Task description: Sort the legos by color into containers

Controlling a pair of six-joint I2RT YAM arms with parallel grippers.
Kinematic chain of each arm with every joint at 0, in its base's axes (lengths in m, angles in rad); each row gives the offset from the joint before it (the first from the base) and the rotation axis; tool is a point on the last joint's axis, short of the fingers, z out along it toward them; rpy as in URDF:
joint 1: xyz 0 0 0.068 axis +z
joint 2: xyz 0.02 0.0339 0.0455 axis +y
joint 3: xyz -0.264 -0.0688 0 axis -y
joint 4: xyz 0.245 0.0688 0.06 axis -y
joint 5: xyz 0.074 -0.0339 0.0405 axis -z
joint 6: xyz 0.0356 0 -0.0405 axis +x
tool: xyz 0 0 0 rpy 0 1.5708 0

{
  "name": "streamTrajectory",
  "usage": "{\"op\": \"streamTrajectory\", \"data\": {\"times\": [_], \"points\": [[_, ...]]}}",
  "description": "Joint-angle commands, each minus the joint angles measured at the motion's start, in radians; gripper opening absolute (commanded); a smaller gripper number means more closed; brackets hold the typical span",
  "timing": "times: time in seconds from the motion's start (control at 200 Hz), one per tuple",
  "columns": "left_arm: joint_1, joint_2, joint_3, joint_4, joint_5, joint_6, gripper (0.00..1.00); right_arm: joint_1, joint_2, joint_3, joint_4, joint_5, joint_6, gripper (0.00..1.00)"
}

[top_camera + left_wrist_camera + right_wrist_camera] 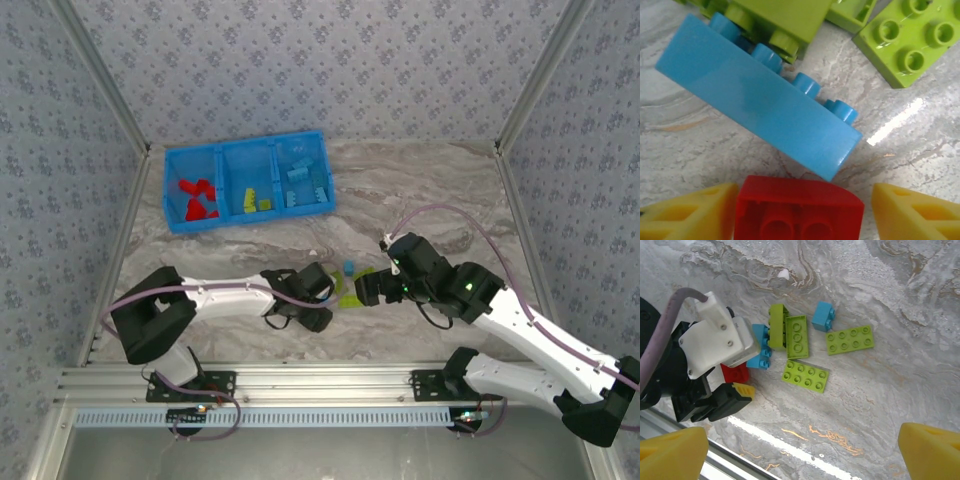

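Observation:
A red brick [800, 210] lies on the table between my left gripper's yellow fingers [690, 212]. The left finger touches it and the right finger stands a little apart, so the left gripper [334, 290] is open around it. Just beyond lies a long light blue brick [760, 100] with lime bricks [905, 42] past it. From the right wrist I see the same cluster: red brick [735, 374], lime plates [805, 376], small blue brick [823, 316]. My right gripper [802, 450] hovers wide open and empty. The blue bin [245, 144] holds red [198, 200], yellow-green [255, 200] and blue bricks [300, 180], one color per compartment.
The two grippers face each other closely over the loose bricks [348, 272] at mid-table. The metal rail [300, 385] runs along the near edge, and patterned walls close in the left, back and right sides.

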State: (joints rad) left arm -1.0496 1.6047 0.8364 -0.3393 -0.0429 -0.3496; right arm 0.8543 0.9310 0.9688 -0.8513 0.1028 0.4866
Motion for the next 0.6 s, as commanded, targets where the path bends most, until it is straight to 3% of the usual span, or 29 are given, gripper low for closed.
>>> {"op": "streamTrajectory", "data": {"times": [0.0, 0.165, 0.365, 0.49, 0.595], "points": [[-0.006, -0.022, -0.008, 0.000, 0.021, -0.007, 0.62, -0.002, -0.009, 0.015, -0.041, 0.048, 0.021, 1.00], [-0.006, -0.067, -0.039, 0.012, -0.002, -0.039, 0.50, -0.003, -0.009, 0.019, -0.034, 0.033, 0.021, 1.00], [0.016, -0.204, -0.054, 0.024, -0.094, -0.080, 0.43, -0.003, -0.023, 0.027, -0.022, 0.017, 0.033, 1.00], [0.124, -0.344, -0.051, 0.019, -0.134, -0.068, 0.42, -0.001, -0.036, 0.032, 0.010, -0.018, 0.036, 1.00], [0.301, -0.432, -0.024, 0.016, -0.164, -0.024, 0.41, 0.002, -0.041, 0.029, 0.055, -0.059, 0.034, 1.00]]}}
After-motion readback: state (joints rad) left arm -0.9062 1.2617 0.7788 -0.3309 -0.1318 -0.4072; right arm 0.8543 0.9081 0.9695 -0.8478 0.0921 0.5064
